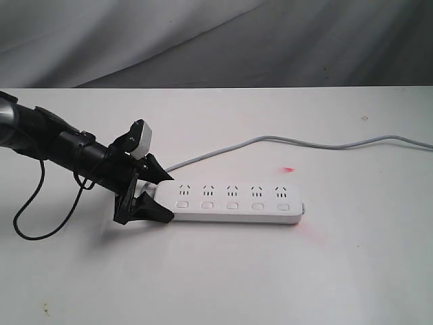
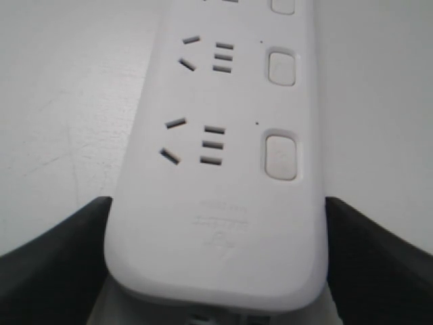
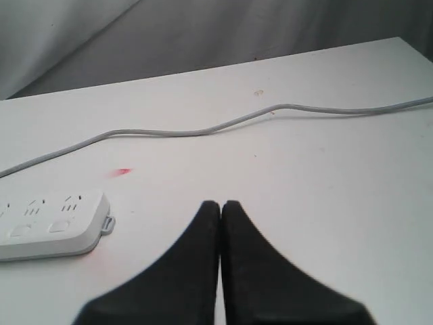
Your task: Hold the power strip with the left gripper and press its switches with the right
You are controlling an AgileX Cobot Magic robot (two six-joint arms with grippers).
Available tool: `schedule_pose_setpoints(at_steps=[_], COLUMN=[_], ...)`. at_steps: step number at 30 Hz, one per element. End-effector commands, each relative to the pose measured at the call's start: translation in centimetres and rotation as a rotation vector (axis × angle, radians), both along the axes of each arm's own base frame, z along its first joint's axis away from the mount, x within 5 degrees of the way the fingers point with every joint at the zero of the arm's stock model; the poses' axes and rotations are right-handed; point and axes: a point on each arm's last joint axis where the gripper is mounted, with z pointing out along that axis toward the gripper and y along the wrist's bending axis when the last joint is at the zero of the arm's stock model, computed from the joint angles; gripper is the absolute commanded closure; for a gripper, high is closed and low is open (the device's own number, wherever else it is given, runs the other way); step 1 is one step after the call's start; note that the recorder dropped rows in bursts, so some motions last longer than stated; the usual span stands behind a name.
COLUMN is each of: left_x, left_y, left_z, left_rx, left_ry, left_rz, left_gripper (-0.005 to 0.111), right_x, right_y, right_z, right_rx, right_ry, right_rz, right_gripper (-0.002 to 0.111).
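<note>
1. the power strip (image 1: 237, 200) lay flat on the white table (image 1: 216, 284), about mid-table, with its length running left to right in the exterior view and its sockets facing up.
2. the left gripper (image 1: 168, 198) reached in from the left, with one black finger on each long edge of the strip's left end. its wrist view showed both fingers pressed against the white sides, so the jaws stood wide and were clamped across the strip.
3. the five switches (image 1: 232, 205) sat in a row along the near edge, one below each socket group, all in plain sight.
4. the right gripper (image 3: 220, 206) showed only in its own wrist view. its jaws were pressed together tip to tip, holding nothing, over the table and well apart from the strip's free end.
5. the grey cord (image 1: 270, 139) left the strip at the gripped end, curved behind it and ran off to the right edge.
6. a small red spot (image 1: 289, 169) marked the table just behind the strip's right end.
7. a thin black cable (image 1: 30, 217) hung in a loop from the left arm onto the table.
</note>
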Motion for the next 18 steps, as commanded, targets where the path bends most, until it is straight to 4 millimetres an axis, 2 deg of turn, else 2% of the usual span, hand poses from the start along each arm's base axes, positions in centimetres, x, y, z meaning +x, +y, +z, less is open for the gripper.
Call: schedule_pose_setpoints(at_steps=[1, 6, 18], left_x=[-0.24, -0.24, -0.24], left_y=[0.62, 0.62, 0.62], left_z=[-1.43, -1.43, -1.43], left_rx=[0.095, 0.095, 0.095], left_ry=[0.004, 0.004, 0.004], left_rz=[-0.006, -0.006, -0.006], left_gripper=[0.039, 0.039, 0.039], right_x=[-0.58, -1.44, -1.48], right_y=[-0.35, -0.37, -0.40], right_z=[-0.17, -0.17, -0.16], right_rx=[-0.026, -0.030, -0.072], right_ry=[-0.006, -0.045, -0.046], right_rz=[-0.051, -0.074, -0.066], right_gripper=[0.108, 0.108, 0.108])
